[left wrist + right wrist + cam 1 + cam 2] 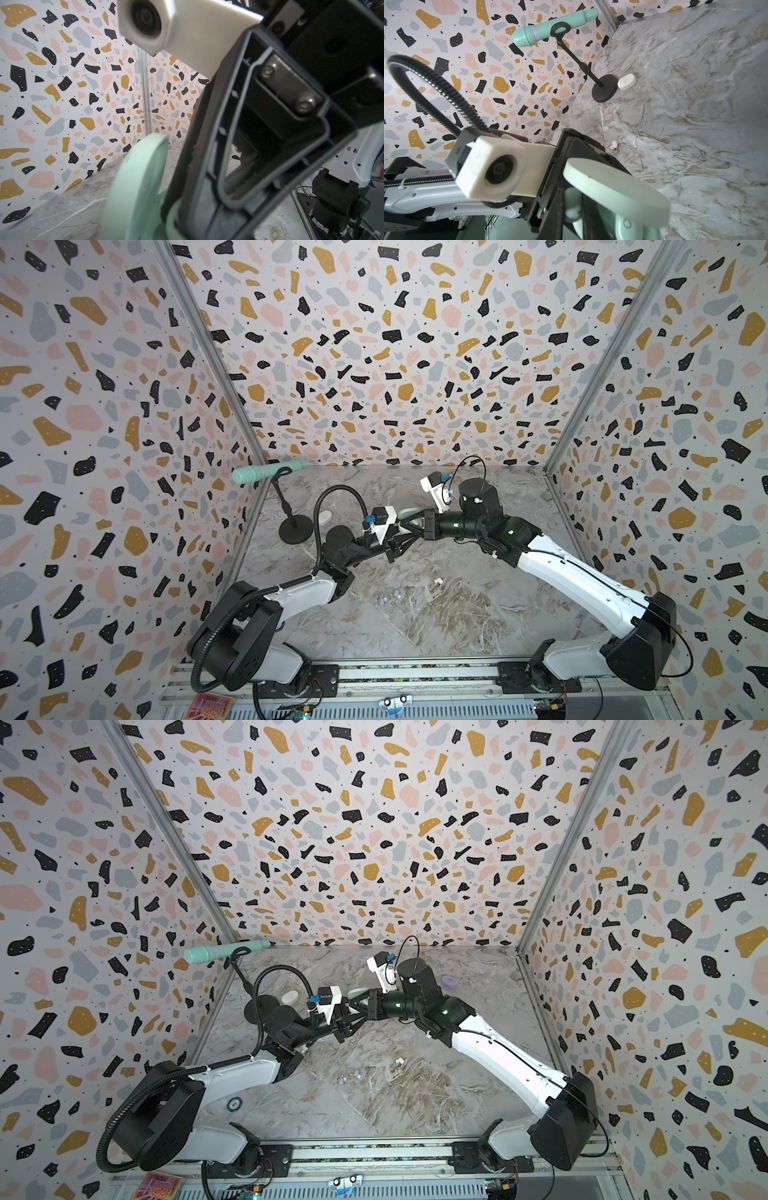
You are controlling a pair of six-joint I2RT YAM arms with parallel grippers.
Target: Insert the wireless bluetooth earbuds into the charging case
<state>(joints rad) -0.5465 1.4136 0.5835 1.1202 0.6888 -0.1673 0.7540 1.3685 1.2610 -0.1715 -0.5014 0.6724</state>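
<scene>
Left gripper (pixel 400 540) clamps the open case (pixel 409 514); right gripper (pixel 412 525), shut tight at its mouth, load unclear. Likely seating; next, release and fetch a near bud (pixel 437 581).

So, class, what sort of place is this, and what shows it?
Probably a robot test booth: terrazzo-print walls enclose a marble-look tabletop, with left arm and right arm on a front rail.

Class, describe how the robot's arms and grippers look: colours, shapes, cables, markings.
The left arm and right arm are white shells between black joints. A ribbed black hose follows the left, a thin black cable the right, plus green lights. Each wrist has a white camera block. The left gripper and right gripper are black, with hollow triangular fingers.
</scene>
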